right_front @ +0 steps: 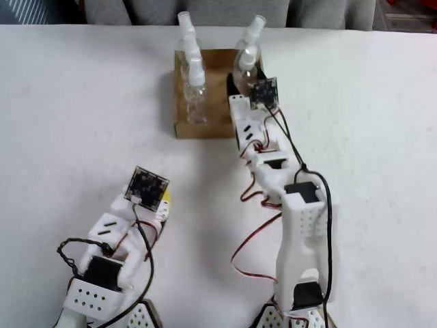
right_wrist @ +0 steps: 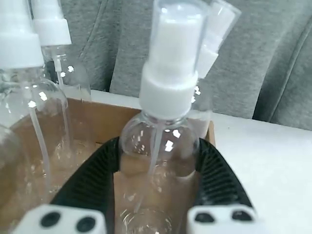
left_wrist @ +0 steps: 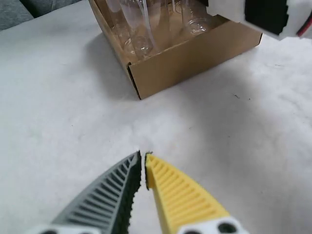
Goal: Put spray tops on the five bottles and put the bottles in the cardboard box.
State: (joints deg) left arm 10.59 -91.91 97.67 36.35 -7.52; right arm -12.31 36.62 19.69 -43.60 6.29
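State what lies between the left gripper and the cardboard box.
Only bare table separates the left gripper and cardboard box, seen in the left wrist view.

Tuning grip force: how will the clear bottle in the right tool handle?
The bottle looks empty, so probably light. Its smooth round wall may slip or twist in the right tool. Tall and narrow under its spray top, it could tip.

The table (right_front: 82,123) is white and a little bumpy on top, like a cloth. A brown cardboard box (right_front: 205,130) sits flat on it. The box is at the far side, about in the middle between left and right, close to the far edge. Its top is open. It makes a dark shadow on the table on its left side.
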